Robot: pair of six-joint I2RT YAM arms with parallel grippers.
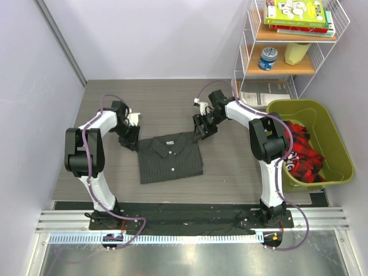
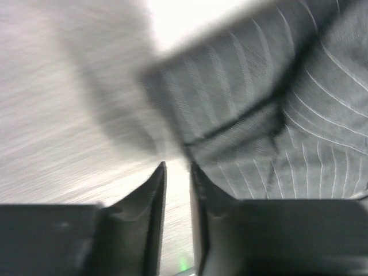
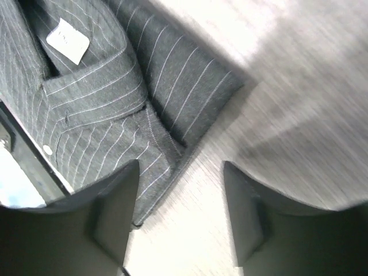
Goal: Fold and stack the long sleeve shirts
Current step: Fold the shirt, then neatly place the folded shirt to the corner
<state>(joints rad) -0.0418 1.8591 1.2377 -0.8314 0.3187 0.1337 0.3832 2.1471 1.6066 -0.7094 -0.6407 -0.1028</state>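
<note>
One long sleeve shirt [image 1: 169,157], dark with pale pinstripes, lies folded into a rectangle in the middle of the table, collar towards the back. My left gripper [image 1: 131,138] is low at its far left corner. In the left wrist view its jaws [image 2: 178,167] are almost together with only bare table in the narrow gap, and the shirt [image 2: 276,115] is just to their right. My right gripper [image 1: 202,129] is at the far right corner. It is open and empty [image 3: 181,167], with the shirt's collar and label [image 3: 103,98] to its left.
An olive-green bin [image 1: 339,146] holding red and black checked cloth stands at the right. A white wire shelf [image 1: 244,57] with books, a tin and a yellow cup is at the back right. A paper sheet [image 1: 264,95] lies below it.
</note>
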